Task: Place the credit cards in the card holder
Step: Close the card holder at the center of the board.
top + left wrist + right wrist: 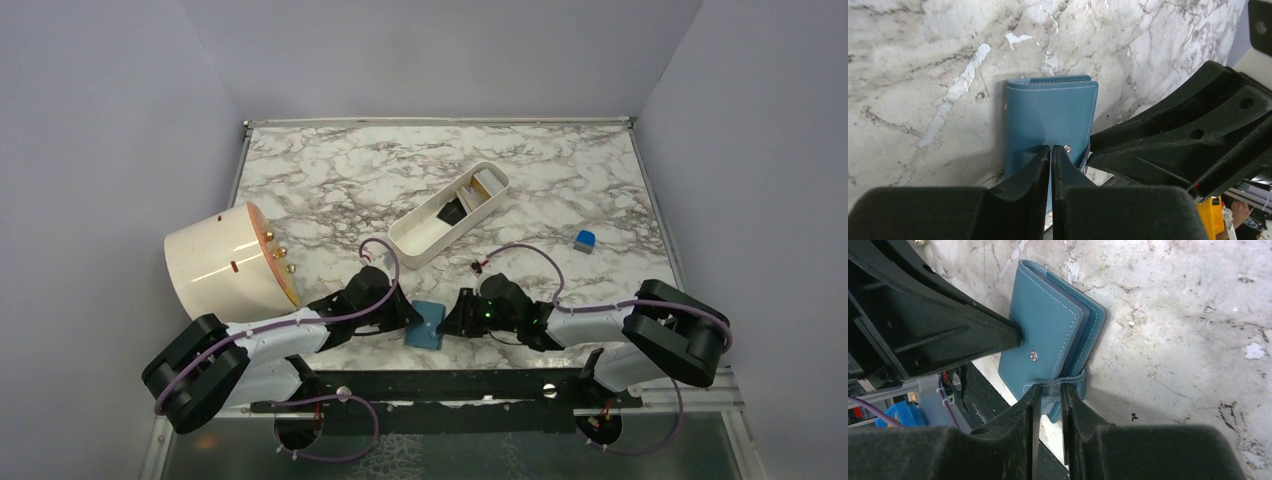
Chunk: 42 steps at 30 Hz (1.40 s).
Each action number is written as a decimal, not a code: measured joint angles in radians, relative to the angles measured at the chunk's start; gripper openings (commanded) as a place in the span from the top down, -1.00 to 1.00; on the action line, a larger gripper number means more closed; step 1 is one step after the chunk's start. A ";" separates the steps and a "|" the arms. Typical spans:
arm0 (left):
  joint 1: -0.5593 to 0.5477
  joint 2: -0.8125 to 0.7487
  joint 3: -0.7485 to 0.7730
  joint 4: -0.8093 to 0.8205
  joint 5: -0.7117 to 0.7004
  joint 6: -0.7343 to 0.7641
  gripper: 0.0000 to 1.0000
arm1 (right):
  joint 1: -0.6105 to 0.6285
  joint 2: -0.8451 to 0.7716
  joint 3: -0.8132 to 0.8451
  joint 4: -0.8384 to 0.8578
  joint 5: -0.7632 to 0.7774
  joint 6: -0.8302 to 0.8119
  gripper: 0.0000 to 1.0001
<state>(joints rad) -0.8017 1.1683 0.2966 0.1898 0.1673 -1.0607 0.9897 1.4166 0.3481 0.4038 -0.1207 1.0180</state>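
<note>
The teal card holder (pixel 425 323) lies folded shut on the marble near the front edge, between my two grippers. My left gripper (pixel 1051 148) is shut with nothing between its fingers, and its tips press on the holder's cover (pixel 1048 112). My right gripper (pixel 1050 390) is shut on the holder's snap tab (pixel 1064 385), which spans the gap between its fingers. The snap stud (pixel 1033 356) on the cover (pixel 1048 322) is bare. The credit cards (pixel 478 186), tan and pale with a black one (pixel 452 212), stand in a white oblong tray.
The white oblong tray (pixel 424 240) lies diagonally mid-table. A cream cylinder (pixel 225 263) lies on its side at the left, close to my left arm. A small blue cube (pixel 585 239) sits at the right. The table's front edge is just in front of the holder.
</note>
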 measured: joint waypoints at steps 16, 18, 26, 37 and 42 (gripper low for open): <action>-0.026 -0.040 -0.039 0.008 -0.004 -0.039 0.80 | 0.080 -0.138 0.066 -0.172 0.100 0.072 0.32; -0.026 -0.037 -0.039 0.011 -0.004 -0.039 0.80 | 0.099 -0.151 0.062 -0.193 0.122 0.098 0.31; -0.029 -0.035 -0.039 0.014 -0.006 -0.039 0.80 | 0.124 -0.135 0.019 -0.215 0.172 0.191 0.32; -0.039 -0.035 -0.040 0.019 -0.020 -0.043 0.80 | 0.124 -0.064 0.026 -0.149 0.203 0.207 0.35; -0.045 -0.035 -0.040 0.020 -0.026 -0.045 0.81 | 0.129 -0.049 0.040 -0.140 0.213 0.200 0.39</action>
<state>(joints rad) -0.8467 1.1336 0.2565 0.2096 0.1410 -1.1053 1.1183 1.3674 0.3878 0.2634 0.0921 1.2182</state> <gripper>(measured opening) 0.097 0.317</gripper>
